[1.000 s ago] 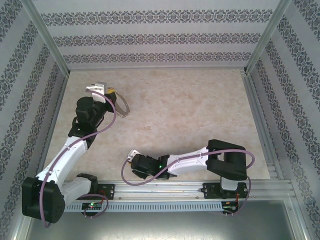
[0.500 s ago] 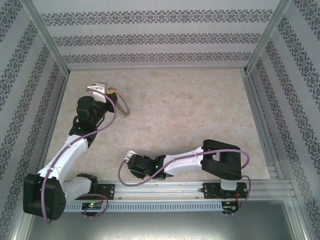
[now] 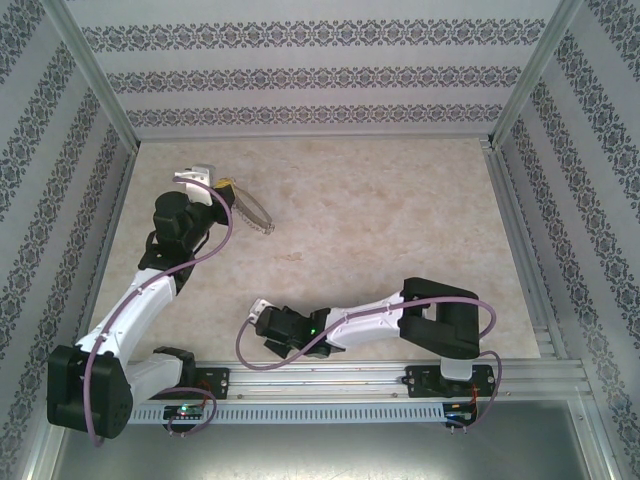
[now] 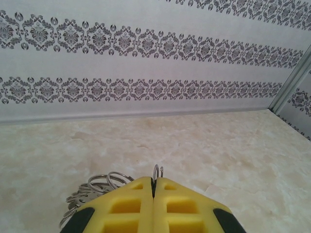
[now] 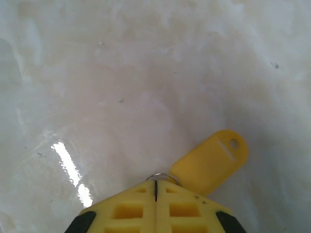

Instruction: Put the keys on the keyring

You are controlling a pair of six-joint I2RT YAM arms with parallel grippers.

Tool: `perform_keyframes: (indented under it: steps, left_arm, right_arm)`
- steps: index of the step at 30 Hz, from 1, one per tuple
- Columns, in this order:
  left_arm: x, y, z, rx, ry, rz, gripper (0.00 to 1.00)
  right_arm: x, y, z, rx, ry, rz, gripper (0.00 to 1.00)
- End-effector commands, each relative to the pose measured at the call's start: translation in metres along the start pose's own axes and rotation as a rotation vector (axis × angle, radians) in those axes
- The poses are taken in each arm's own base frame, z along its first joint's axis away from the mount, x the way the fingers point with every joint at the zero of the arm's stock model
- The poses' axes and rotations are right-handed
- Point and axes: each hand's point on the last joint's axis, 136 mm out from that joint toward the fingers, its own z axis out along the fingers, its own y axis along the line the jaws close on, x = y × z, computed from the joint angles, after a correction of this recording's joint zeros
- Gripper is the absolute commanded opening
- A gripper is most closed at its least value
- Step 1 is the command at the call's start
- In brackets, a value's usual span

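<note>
Though each arm has something pinched, the two pieces sit well apart over the pale marbled table (image 3: 400,220). The left gripper (image 4: 153,180) has its yellow fingers (image 4: 131,204) pressed flat together on the large thin grey metal keyring (image 4: 156,171), a sliver of which pokes up just past the fingertips. The bumpy fringe (image 4: 99,187) bunches low and to the left of that hand. My guess is the hoop is held by its edge so the rest stands free for threading.

The overhead camera adds what the wrist camera cannot. There the keyring (image 3: 252,212) sweeps out in a long arc from the left gripper (image 3: 218,184), clear of the arm.

The right gripper (image 5: 155,183) is clamped shut too, on a small wire loop (image 5: 158,175) at its fingertips. From that loop the small key (image 5: 210,161) tag, with its flat yellow plastic body and tiny hole, juts ahead and to the right of the fingers, just above the table. I would say holding it by the loop leaves the tag dangling free. No blade is visible to me. From overhead the right gripper (image 3: 256,310) is low and well to the left of its own base, and the tag is too small to make out there.
</note>
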Motion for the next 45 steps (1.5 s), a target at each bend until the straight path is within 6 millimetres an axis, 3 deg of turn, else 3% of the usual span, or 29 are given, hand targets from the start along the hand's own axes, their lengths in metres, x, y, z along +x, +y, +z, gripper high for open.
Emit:
perform_keyframes:
  steps: [1, 8, 12, 14, 16, 18, 23, 26, 33, 38, 45]
  left_arm:
    - [-0.024, -0.003, -0.001, 0.027, -0.089, -0.012, 0.00]
    - [-0.022, -0.009, 0.002, 0.072, -0.081, -0.034, 0.00]
    - [-0.020, -0.014, 0.002, 0.098, -0.075, -0.054, 0.00]
    - [-0.020, -0.014, 0.003, 0.103, -0.073, -0.061, 0.00]
    - [-0.019, -0.014, 0.003, 0.103, -0.071, -0.062, 0.00]
    - [-0.018, -0.012, 0.003, 0.092, -0.068, -0.058, 0.00]
    - [-0.012, -0.007, 0.004, 0.065, -0.053, -0.052, 0.00]
    - [-0.011, -0.003, 0.004, 0.045, -0.056, -0.055, 0.00]
    - [-0.009, 0.001, 0.006, 0.026, -0.057, -0.063, 0.00]
    - [-0.009, 0.007, 0.009, -0.005, -0.060, -0.063, 0.00]
    - [-0.011, 0.013, 0.015, -0.029, -0.083, -0.092, 0.00]
  right_arm:
    - [-0.014, -0.015, -0.018, -0.008, -0.042, 0.043, 0.00]
    - [-0.034, -0.069, -0.059, -0.120, -0.155, 0.249, 0.00]
    - [-0.040, -0.085, -0.074, -0.148, -0.197, 0.300, 0.00]
    - [-0.041, -0.081, -0.073, -0.167, -0.187, 0.305, 0.02]
    - [-0.039, -0.075, -0.067, -0.186, -0.167, 0.322, 0.20]
    - [-0.037, -0.064, -0.062, -0.202, -0.147, 0.316, 0.31]
    - [-0.027, -0.040, -0.049, -0.201, -0.078, 0.332, 0.35]
    - [-0.023, -0.037, -0.041, -0.138, -0.044, 0.426, 0.43]
    - [-0.025, -0.023, -0.027, -0.063, 0.002, 0.590, 0.42]
    - [-0.014, -0.027, -0.015, 0.035, 0.047, 0.635, 0.38]
    - [-0.008, -0.028, -0.012, 0.157, 0.095, 0.638, 0.34]
